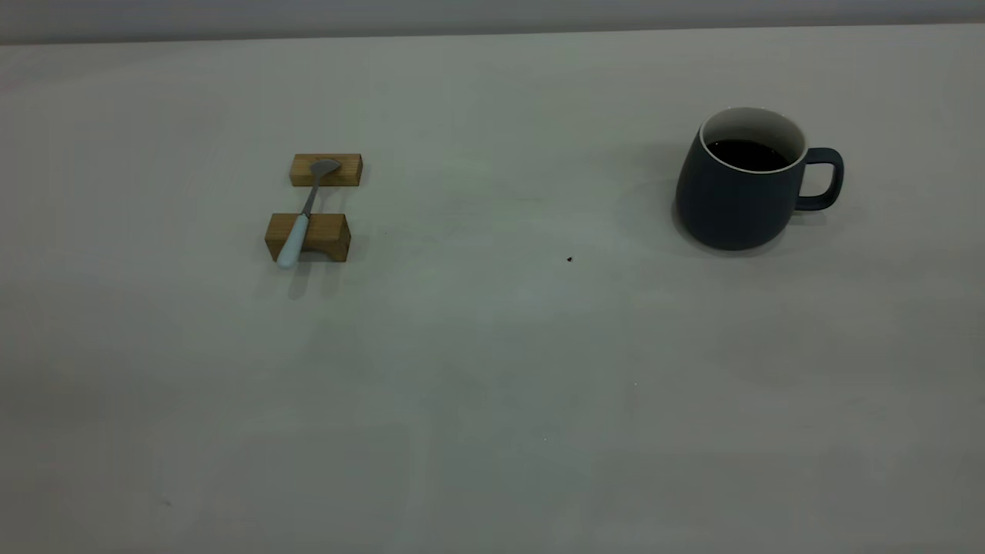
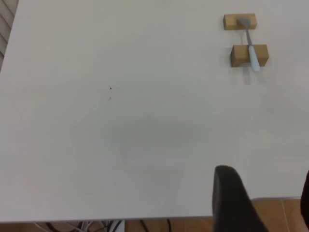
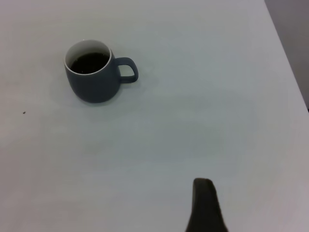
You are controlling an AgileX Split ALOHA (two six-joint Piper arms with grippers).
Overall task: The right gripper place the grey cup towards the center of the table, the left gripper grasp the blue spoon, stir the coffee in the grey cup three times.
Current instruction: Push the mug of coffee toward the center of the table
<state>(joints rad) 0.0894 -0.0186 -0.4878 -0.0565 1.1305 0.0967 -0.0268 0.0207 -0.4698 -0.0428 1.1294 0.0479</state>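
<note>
The grey cup stands upright at the right of the table, handle pointing right, dark coffee inside. The blue spoon bridges two tan wooden blocks at the left, bowl on the far one. No arm shows in the exterior view. In the left wrist view the spoon lies far from my left gripper, open and empty near the table's edge. The right wrist view shows the cup well away from my right gripper; one finger shows with nothing beside it.
The far block and near block carry the spoon. A small dark speck lies between spoon and cup. The table's near edge borders wooden floor; its side edge runs past the cup.
</note>
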